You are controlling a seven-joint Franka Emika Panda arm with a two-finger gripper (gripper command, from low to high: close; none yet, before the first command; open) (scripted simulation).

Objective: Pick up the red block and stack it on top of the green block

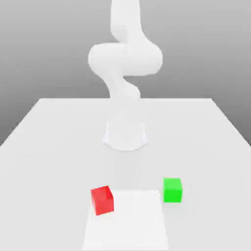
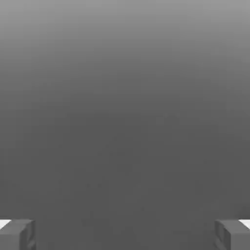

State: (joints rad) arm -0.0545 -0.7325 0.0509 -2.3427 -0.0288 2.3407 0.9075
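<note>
We find the red block (image 1: 102,199) resting on the white worktop (image 1: 44,142), toward the exterior view's left and near its front edge, with the green block (image 1: 172,189) well apart from it toward the exterior view's right; both sit free, nothing touching them. The red block stands slightly turned against the worktop's edges. Our hand (image 2: 125,234) is wide, its two fingertips (image 2: 17,234) set far apart with nothing between them. We judge the red block to be a small, rigid, light cube with plain matte faces, unlikely to deform or slip much. We would take it across two opposite flat sides, near mid-height, turning the wrist to match its skew so the pads meet faces, not corners.
</note>
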